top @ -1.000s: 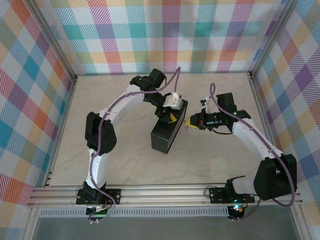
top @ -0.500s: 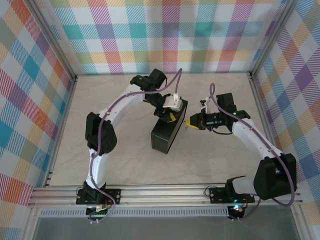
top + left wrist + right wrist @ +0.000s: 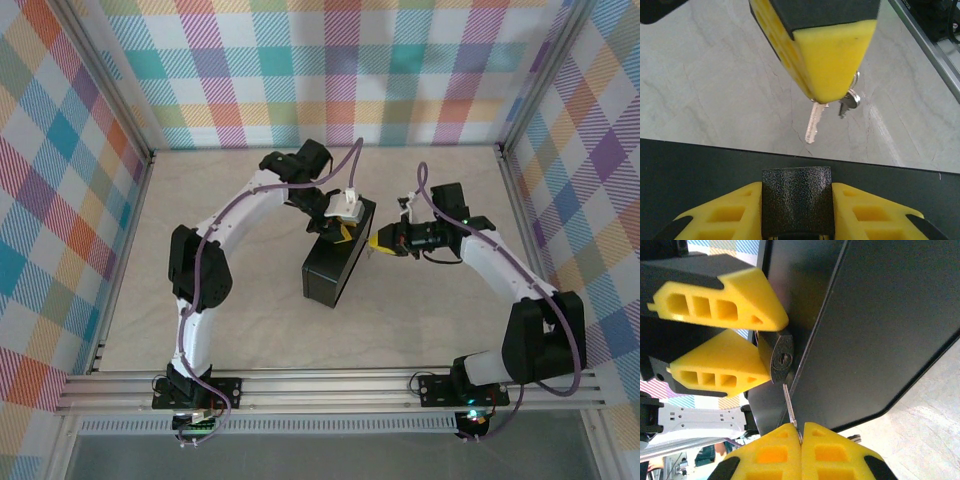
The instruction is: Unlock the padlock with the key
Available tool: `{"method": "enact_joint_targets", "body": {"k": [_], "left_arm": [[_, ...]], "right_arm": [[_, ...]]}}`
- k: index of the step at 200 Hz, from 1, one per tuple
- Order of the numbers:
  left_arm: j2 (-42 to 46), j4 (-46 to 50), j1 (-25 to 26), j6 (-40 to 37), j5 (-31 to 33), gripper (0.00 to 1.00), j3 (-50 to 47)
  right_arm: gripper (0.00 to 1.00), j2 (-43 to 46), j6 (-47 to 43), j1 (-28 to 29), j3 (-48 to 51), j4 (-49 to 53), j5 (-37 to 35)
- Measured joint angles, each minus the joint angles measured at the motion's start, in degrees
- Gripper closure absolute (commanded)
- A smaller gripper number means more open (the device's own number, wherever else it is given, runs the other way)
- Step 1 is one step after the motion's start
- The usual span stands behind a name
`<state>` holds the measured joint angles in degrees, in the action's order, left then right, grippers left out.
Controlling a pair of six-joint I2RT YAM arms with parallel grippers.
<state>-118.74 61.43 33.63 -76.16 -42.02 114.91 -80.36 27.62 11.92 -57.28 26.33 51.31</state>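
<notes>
The padlock [image 3: 781, 360] sits inside left gripper [image 3: 776, 350]

No lettering, brand, number or sign can be read in any of the views. The padlock [image 3: 781, 358] turns its keyway face to the right wrist camera, but any stamp around the keyway is too blurred to make out. The key [image 3: 814, 123] and the second key [image 3: 849, 102] hanging beside it are too small and soft to show any engraving.
</notes>
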Motion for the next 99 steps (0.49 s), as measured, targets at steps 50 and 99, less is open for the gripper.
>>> {"method": "enact_joint_targets", "body": {"k": [50,99], "left_arm": [[0.61,-1.20,-0.07,-0.37,-0.57,0.71,-1.16],[0.63,-1.51,-0.39,-0.90,-1.51,0.72,-1.55]], "right_arm": [[0.95,-1.66,-2.82,-0.33,-2.21,1.53,2.54],[0.95,-4.70,-3.50,-0.33,-2.21,1.57,3.89]]}}
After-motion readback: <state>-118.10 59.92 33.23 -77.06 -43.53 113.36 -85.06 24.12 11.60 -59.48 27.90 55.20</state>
